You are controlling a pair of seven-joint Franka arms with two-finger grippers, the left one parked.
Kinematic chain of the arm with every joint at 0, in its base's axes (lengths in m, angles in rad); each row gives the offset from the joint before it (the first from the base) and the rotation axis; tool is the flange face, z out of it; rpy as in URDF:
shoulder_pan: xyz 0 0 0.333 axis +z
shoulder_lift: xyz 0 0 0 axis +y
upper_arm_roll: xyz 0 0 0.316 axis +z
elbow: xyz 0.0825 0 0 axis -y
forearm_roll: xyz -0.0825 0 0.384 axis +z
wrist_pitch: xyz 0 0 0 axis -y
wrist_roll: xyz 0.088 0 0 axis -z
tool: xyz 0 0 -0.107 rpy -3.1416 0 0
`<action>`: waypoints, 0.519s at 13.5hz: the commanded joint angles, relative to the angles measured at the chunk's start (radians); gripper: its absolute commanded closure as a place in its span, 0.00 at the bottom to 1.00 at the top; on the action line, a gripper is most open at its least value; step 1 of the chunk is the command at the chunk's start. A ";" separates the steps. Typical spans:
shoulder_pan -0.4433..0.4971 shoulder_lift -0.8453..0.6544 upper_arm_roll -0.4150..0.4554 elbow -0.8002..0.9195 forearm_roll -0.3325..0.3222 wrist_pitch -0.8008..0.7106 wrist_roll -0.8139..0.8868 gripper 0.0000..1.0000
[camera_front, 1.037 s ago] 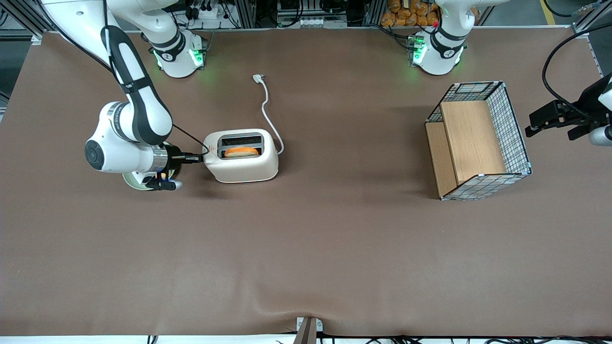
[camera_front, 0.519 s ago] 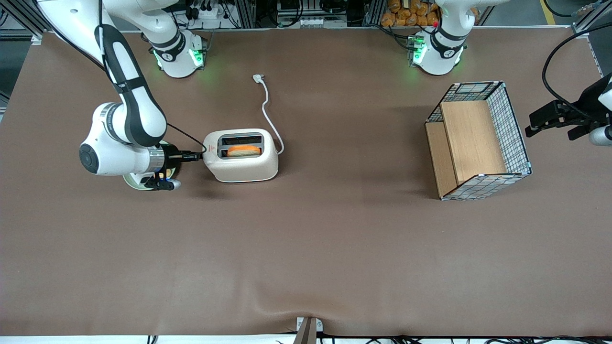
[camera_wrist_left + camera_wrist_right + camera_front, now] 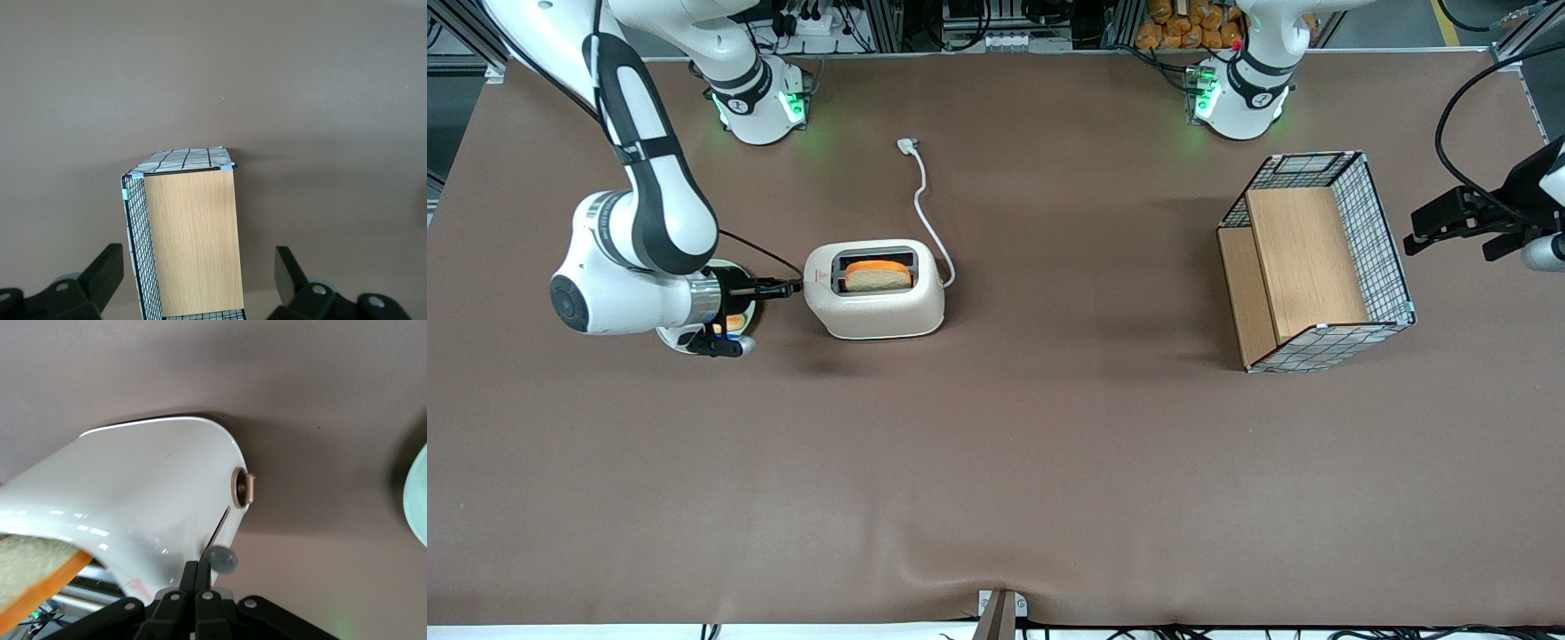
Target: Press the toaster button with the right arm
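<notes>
Toaster (image 3: 874, 290) stands on the brown counter (image 3: 996, 462) toward the working arm's end, about midway between the counter edge nearest the front camera and the edge where the arm bases sit. A slice of bread (image 3: 879, 275) stands proud of its top slot. White cord (image 3: 927, 210) trails from it toward the arm-base edge.

Toaster button (image 3: 221, 560): a small grey tab on the narrow end, beside a vertical slot and a round knob (image 3: 243, 487).

Pincer (image 3: 786, 287) slants steeply down, tips at that narrow end; in the right wrist view the fingers (image 3: 197, 585) are pressed together, holding nothing, tips next to the tab.

Judgement: with the bread up, the lever looks unlatched, so moving away is due, not a press. Do it well by drawing the closed tips clear of the tab, not inward, or the light toaster may slide.

A plate (image 3: 694, 331) lies under the wrist. A wire-and-wood basket (image 3: 1312, 262) stands toward the parked arm's end.
</notes>
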 commanded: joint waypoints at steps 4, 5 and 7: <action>-0.036 -0.006 0.004 0.222 -0.130 -0.208 0.112 0.32; -0.045 -0.006 0.003 0.267 -0.156 -0.237 0.113 0.00; -0.073 -0.001 0.004 0.367 -0.191 -0.311 0.112 0.00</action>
